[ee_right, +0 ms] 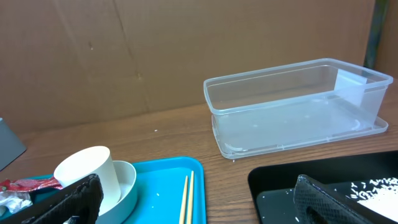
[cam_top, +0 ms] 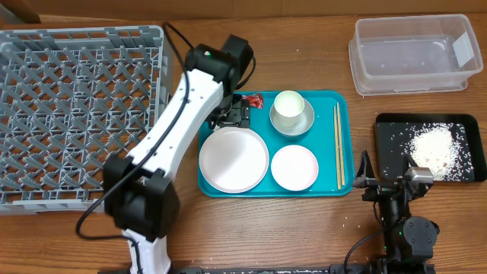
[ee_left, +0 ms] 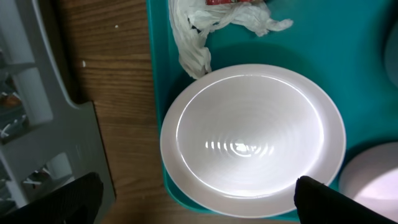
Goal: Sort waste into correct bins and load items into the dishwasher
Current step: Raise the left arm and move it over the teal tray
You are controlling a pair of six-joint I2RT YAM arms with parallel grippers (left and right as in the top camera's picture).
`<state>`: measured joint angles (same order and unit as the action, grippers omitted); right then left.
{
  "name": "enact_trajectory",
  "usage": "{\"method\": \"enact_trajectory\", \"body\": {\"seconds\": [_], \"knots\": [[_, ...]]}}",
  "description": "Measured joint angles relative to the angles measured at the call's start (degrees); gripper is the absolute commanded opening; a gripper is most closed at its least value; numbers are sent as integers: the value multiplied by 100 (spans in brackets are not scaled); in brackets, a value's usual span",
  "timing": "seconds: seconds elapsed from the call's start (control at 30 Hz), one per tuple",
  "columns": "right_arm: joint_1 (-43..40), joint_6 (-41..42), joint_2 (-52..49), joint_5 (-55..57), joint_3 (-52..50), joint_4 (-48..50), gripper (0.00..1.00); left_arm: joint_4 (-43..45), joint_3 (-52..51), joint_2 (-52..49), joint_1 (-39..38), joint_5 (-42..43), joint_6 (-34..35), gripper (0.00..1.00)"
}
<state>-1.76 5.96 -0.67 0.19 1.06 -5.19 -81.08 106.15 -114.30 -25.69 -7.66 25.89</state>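
Crumpled white tissue wad [ee_left: 193, 37] against shiny red wrapper [ee_left: 233, 2] (wad clear only from left wrist), left pincer [ee_left: 199, 194] and right pincer [ee_right: 199, 199] released

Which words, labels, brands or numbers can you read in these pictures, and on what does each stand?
None can be read.
The white sticker on the clear tub: no legible writing.
The red wrapper on the teal tray: too small and crumpled to read.
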Motion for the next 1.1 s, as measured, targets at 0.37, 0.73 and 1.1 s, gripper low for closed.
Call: {"method": "enact_trajectory", "body": {"seconds": [0.37, 0.73, 1.1], "knots": [[0, -2, 0, 2, 0, 0, 100, 955, 0, -278, 0, -116, -52, 72], [0, -2, 0, 0, 0, 2, 100, 1209, 0, -402, 0, -50, 76, 60], [0, -2, 0, -2, 0, 0, 100, 1032, -4, -1038, 0, 238, 109, 54]]}}
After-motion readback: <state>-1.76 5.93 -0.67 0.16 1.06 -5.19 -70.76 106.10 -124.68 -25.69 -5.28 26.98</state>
